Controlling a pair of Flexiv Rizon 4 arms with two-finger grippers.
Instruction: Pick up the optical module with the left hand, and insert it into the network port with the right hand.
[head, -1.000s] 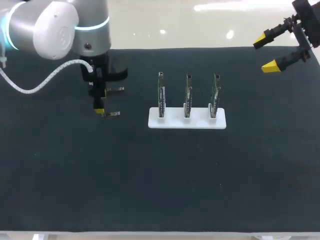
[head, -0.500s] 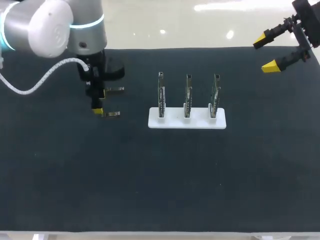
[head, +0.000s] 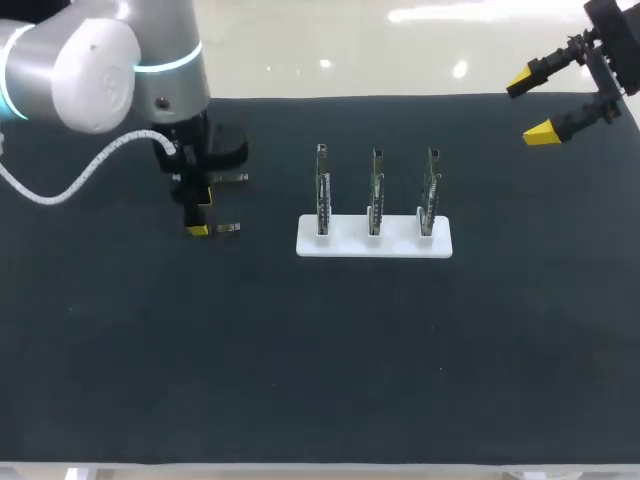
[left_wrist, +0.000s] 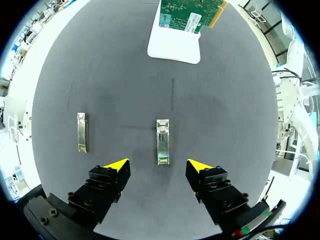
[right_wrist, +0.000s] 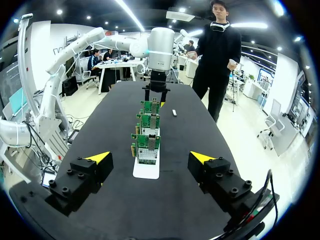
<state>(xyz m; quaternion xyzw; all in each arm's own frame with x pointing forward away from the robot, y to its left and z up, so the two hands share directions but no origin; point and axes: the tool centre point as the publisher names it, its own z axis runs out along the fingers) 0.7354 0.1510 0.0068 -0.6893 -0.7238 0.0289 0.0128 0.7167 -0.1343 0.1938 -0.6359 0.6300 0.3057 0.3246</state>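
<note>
Table (head: 320, 380): black mat, fills most of head view.

L arm (head: 110, 70): comes in from far-left corner, wrist pointing down over left part of mat. R arm: only its end shows, at far-right corner, above the table edge.

White stand (head: 373, 238), approx. mid-table, flat on mat. We count 3 green circuit cards upright in it, side by side: left card (head: 323, 190), middle card (head: 376, 190), right card (head: 430, 190). In R wrist view the stand (right_wrist: 146, 170) lies ahead of the gripper w/ cards lined up one behind the other; nearest card (right_wrist: 146, 148) faces the camera. Port detail too small to make out.

L gripper (head: 200, 208): low over mat, left of stand. Jaws released, nothing held. In L wrist view the gripper (left_wrist: 157, 167) has its yellow tips spread wide.

R gripper (head: 532, 106): jaws released, empty, well apart from stand. R wrist view shows the same: gripper (right_wrist: 150, 159) w/ tips far apart, nothing between.

Optical modules, 2 pcs, both flat on mat, left of stand:
- near module (head: 226, 228): just beside L gripper's lower tip in head view. In L wrist view this module (left_wrist: 162, 141) sits just ahead of the gap between the fingers, lengthwise toward the stand (left_wrist: 175, 47). Neither finger touches it.
- far module (head: 232, 178): nearer table's far edge; in L wrist view (left_wrist: 81, 132) off to one side, outside the fingers, parallel to the first.
</note>
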